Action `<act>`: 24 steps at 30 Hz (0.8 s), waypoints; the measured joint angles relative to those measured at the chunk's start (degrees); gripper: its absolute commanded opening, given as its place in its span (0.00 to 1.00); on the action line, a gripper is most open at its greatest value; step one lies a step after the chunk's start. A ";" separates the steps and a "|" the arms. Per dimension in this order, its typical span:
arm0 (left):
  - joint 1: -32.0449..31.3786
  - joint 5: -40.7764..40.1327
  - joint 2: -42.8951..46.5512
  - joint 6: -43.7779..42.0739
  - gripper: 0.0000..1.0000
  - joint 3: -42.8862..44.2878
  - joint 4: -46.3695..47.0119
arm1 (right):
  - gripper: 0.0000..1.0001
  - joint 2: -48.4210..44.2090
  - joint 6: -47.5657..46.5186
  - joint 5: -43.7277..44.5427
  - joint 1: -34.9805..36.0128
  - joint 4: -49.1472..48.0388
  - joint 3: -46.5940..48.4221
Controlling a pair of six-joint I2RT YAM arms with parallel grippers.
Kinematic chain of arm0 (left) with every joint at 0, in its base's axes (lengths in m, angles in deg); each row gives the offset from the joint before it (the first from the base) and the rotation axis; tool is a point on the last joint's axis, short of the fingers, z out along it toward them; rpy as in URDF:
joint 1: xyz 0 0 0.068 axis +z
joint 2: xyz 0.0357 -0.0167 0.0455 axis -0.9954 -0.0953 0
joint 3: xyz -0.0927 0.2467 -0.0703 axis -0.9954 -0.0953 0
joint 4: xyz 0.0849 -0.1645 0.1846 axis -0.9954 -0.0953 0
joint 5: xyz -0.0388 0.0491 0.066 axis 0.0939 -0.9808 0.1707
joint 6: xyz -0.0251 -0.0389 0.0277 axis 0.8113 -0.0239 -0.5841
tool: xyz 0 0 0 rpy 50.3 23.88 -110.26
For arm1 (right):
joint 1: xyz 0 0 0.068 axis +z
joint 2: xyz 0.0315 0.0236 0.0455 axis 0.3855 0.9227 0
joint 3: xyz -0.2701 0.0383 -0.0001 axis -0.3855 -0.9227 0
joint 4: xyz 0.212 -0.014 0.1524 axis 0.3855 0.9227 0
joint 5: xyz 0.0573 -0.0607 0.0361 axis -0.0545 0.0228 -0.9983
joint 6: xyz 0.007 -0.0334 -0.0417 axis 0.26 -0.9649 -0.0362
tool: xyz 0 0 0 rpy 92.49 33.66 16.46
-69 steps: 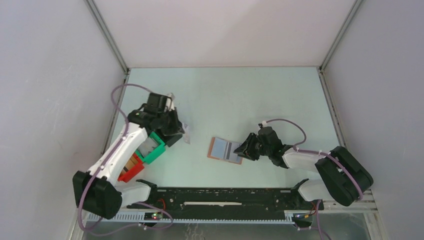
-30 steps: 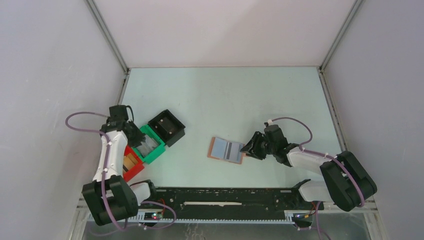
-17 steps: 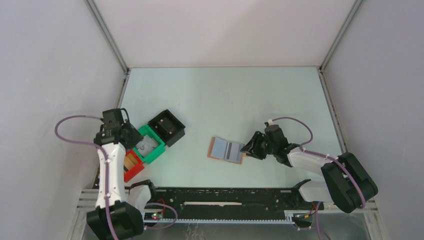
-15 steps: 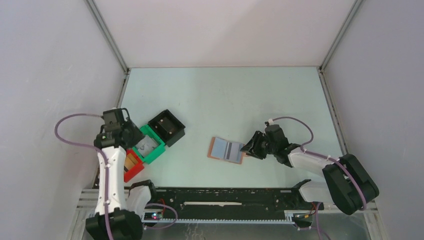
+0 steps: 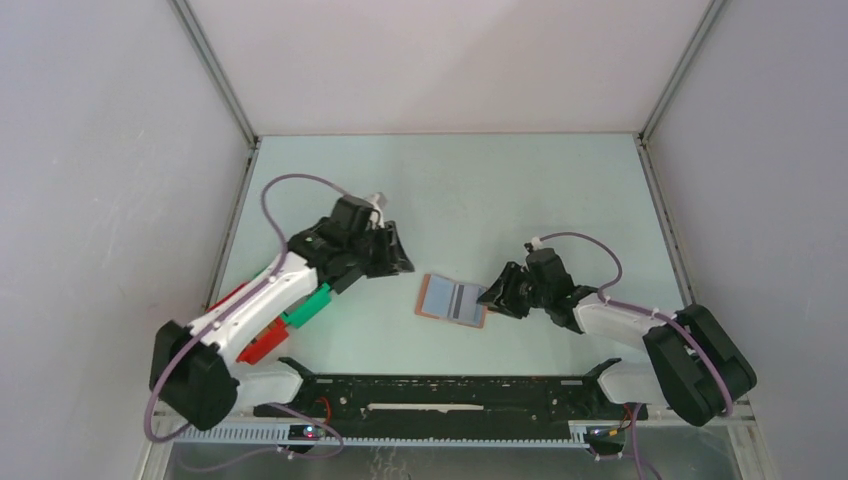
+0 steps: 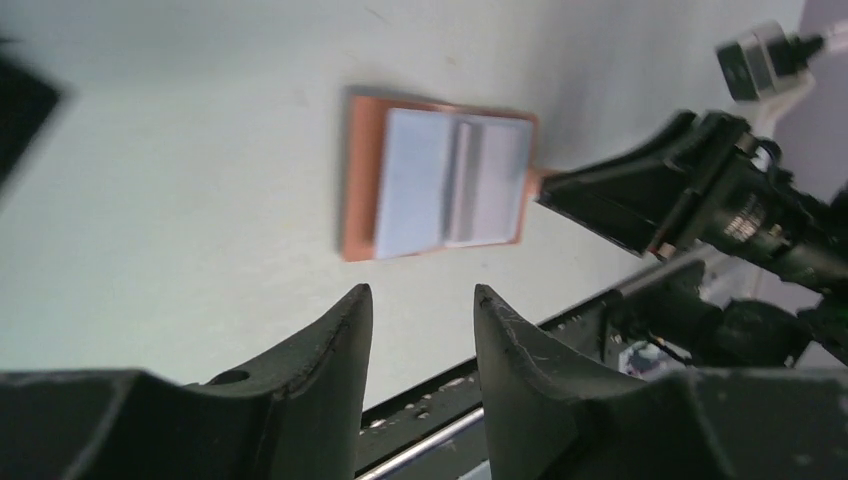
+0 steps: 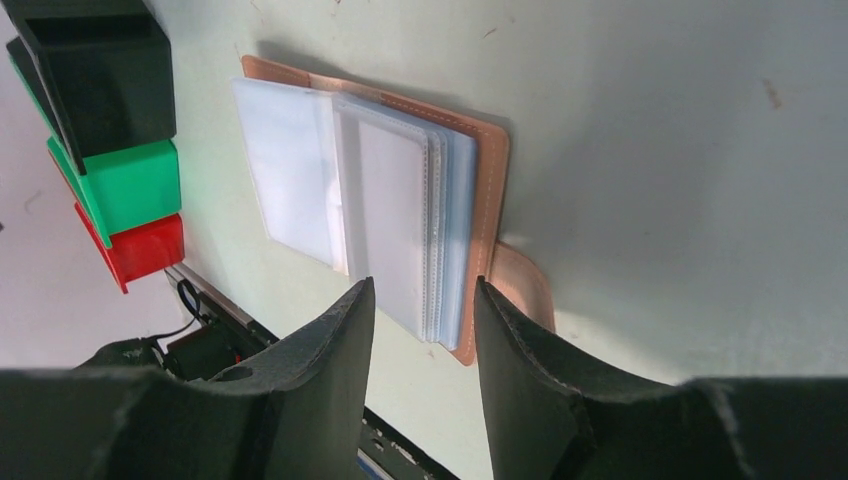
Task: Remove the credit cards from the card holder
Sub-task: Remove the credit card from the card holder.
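**Left arm swings in over the bins toward the open card holder**

In the last half second the left gripper (image 5: 400, 262) has swung from the far side of the bins, across them, to a spot just left of the card holder (image 5: 452, 300). The holder has not shifted. The right gripper (image 5: 492, 298) has kept its place at the holder's right edge.

The left gripper's jaws stand apart with nothing between them. Its wrist view shows bare table (image 6: 200, 180) through the gap and the holder (image 6: 440, 180) beyond, untouched. Behind it, the left arm runs back over the green bin (image 5: 312, 305) and the red bin (image 5: 262, 345) to its base at the near left. In the top view the arm covers most of the black bin (image 7: 100, 60).

The right gripper's (image 7: 422, 290) jaws are also apart and clamp nothing. The holder's right edge shows through the gap, and its little tab (image 7: 520, 290) runs under one finger. Whether the tips press on it cannot be told.

The holder (image 7: 480, 180) lies open and flat near the middle of the table. Its tan cover is down and its pale blue-grey sleeves (image 7: 395, 210) face up, stacked toward the tab side.
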 measured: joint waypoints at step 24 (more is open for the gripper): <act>-6.93 8.76 -29.55 5.51 0.40 -2.47 21.84 | 0.49 6.67 3.21 -1.70 3.52 -5.11 1.88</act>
